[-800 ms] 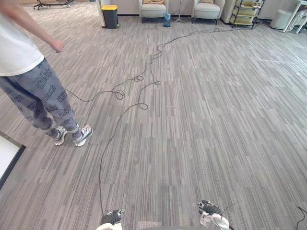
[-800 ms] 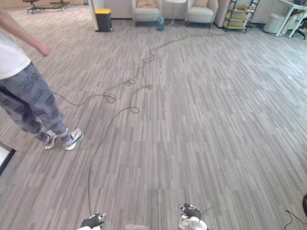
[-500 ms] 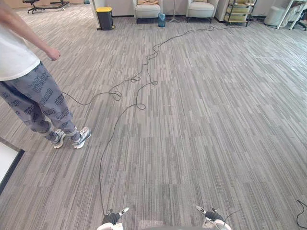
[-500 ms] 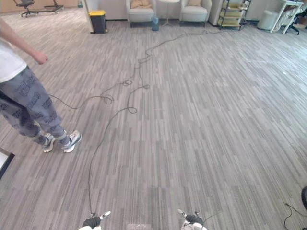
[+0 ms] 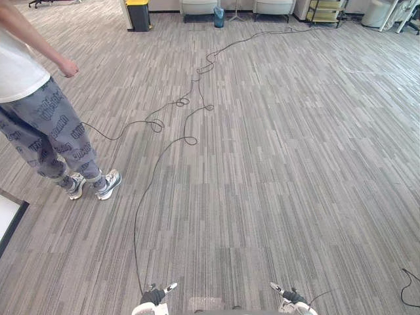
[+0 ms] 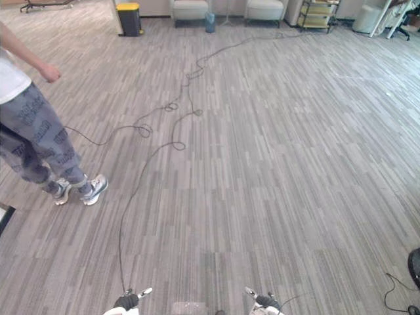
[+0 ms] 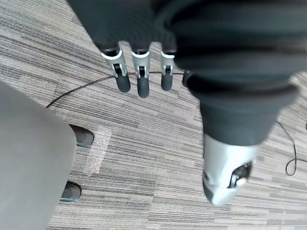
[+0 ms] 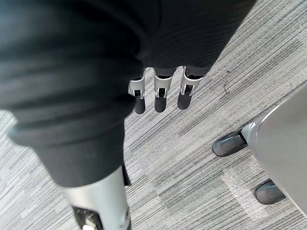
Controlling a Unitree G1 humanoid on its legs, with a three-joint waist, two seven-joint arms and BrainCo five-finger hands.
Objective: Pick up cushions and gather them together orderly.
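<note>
Across the carpet (image 5: 275,164) in the eye views, a person (image 5: 46,125) stands close on the left and the cushions perhaps lie on the far armchairs (image 5: 199,5), cropped at the edge; the wrist views show the left hand (image 7: 140,79) and right hand (image 8: 160,96) straight-fingered and empty, so walking over could clip the person

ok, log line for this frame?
left hand open, empty | right hand open, empty | person in patterned grey trousers standing ahead-left
</note>
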